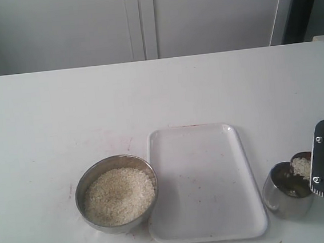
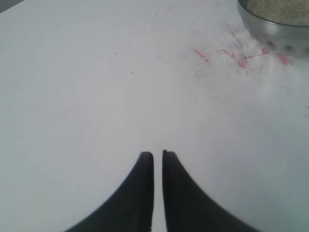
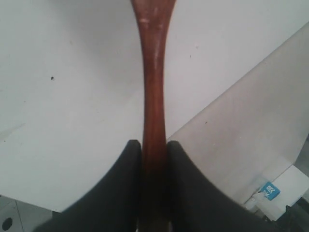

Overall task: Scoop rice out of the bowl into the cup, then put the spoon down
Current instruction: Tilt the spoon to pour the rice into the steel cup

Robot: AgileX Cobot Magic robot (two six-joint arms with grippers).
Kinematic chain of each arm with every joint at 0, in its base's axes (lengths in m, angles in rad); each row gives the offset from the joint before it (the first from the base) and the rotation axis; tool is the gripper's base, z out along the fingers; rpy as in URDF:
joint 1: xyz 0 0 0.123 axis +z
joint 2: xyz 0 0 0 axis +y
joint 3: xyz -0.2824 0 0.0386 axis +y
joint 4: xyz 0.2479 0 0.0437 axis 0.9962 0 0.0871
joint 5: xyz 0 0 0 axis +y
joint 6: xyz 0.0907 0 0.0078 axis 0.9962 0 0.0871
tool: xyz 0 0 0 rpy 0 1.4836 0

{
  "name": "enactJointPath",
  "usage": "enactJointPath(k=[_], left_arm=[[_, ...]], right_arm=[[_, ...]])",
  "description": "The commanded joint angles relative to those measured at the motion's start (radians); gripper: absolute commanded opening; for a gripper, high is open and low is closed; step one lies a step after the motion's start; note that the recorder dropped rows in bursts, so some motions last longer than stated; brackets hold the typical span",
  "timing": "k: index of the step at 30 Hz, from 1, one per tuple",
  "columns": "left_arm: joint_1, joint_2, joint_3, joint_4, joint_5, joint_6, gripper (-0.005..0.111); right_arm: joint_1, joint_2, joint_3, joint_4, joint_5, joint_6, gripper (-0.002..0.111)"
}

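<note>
Wooden spoon (image 3: 153, 87) sits clamped tight in the right tool (image 3: 154, 145), its scoop of rice (image 1: 300, 167) poised over the steel cup (image 1: 284, 197) beside the tray (image 1: 202, 181), so tip it slowly, keeping grains inside the rim.

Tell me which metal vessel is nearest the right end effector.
The cup, small and shiny, right of the tray; the wide bowl sits left of it.
</note>
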Motion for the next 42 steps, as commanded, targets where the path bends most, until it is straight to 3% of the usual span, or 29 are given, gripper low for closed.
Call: enactJointPath(k=[1,42], left_arm=[[-0.007,0.0,0.009,-0.006,0.049,-0.006,0.014],[-0.007,0.0,0.009,-0.006,0.049,-0.006,0.014]], right_arm=[[-0.004,0.005,0.003,-0.022,0.002,0.005,0.0],[0.045,0.005,0.003,-0.173,0.002,-0.18,0.0]])
